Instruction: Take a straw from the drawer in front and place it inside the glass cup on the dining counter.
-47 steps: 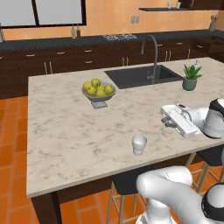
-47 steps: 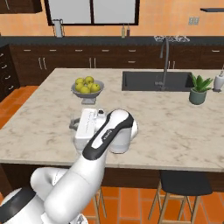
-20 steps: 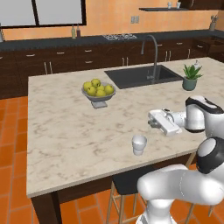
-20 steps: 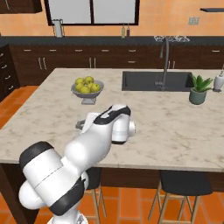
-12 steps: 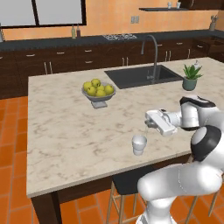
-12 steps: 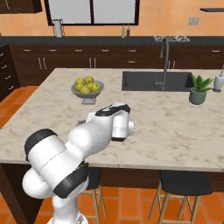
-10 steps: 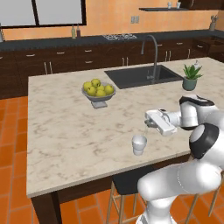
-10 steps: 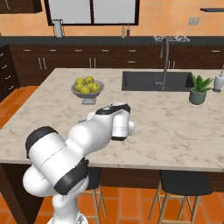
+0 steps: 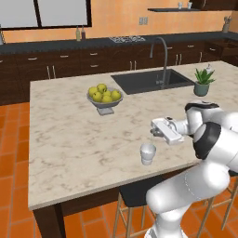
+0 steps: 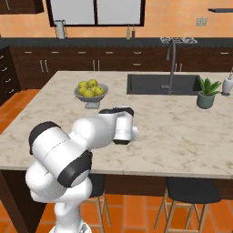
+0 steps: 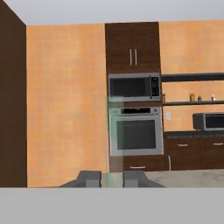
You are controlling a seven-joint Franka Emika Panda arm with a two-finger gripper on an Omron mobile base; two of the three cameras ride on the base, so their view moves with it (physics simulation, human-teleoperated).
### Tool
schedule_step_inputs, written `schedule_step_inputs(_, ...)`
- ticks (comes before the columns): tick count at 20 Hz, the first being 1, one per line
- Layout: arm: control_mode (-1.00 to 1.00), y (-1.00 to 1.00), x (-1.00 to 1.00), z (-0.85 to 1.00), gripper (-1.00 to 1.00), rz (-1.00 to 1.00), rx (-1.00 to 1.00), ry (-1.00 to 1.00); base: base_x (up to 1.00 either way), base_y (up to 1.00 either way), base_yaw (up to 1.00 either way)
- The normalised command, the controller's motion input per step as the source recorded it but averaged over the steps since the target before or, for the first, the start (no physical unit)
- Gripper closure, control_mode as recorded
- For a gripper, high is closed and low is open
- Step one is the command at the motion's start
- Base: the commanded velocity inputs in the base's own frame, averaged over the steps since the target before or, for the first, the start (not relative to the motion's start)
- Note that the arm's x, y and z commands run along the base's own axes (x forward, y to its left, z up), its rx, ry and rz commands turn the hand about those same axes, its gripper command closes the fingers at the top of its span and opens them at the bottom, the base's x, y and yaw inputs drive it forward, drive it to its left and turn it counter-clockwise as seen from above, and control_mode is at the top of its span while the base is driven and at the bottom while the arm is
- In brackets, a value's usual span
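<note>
Left base view: the gripper hangs level above the dining counter, the glass cup just below and slightly toward the robot from its tip. Hand view shows the 2 fingertips closed together on a thin pale straw standing upright between them.

Surfaces you have before you:
- Island counter: beige-white marbled stone, smooth, with a soft sheen; base of dark brown wood.
- Glass cup: translucent whitish-grey, frosted look.
- Sink: dark, matt inset basin; faucet of grey brushed metal.
- Fruit bowl: grey, smooth.
- Floor: orange-red tiles, matt.
- Oven and microwave: silver metal frames, dark glossy glass.
- Arm: glossy white shell, dark joints.
</note>
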Motion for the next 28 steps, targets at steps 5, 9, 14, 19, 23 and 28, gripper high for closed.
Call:
schedule_step_inputs(5, -1.0, 0.01, 0.04, -0.13, 1.0, 0.0, 0.0, 0.0, 0.0, 0.0, 0.0)
schedule_step_inputs(9, -1.0, 0.0, 0.04, -0.18, 1.0, 0.0, 0.0, 0.0, 0.0, 0.0, 0.0)
schedule_step_inputs(14, -1.0, 0.0, 0.09, -0.15, 1.0, 0.0, 0.0, 0.0, 0.0, 0.0, 0.0)
schedule_step_inputs(19, -1.0, 0.0, 0.1, -0.17, 1.0, 0.0, 0.0, 0.0, 0.0, 0.0, 0.0)
schedule_step_inputs(23, -1.0, 0.0, 0.12, -0.15, 1.0, 0.0, 0.0, 0.0, 0.0, 0.0, 0.0)
schedule_step_inputs(28, -1.0, 0.0, 0.13, -0.12, 1.0, 0.0, 0.0, 0.0, 0.0, 0.0, 0.0)
